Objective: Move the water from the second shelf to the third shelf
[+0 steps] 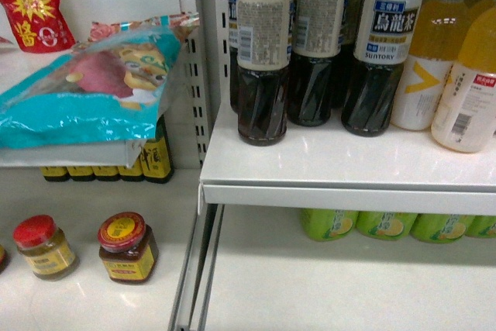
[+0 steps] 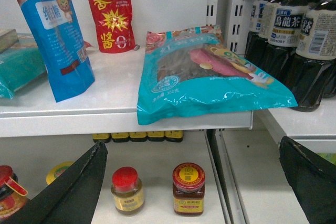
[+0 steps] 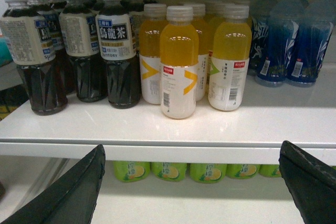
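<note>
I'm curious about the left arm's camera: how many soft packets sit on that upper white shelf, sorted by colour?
Red spout pouch: 1
Blue standing pouch: 1
Teal bags: 2, one lying flat over the shelf's front edge, the other cut off at the picture's left edge
Total: 4

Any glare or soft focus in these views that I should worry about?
Head view: soft overall, faint sheen on the white shelf. Left wrist view: glare streaks on the teal bag. Right wrist view: blue bottles at back right sit dim and blurred; the yellow bottle in front is sharp.
</note>
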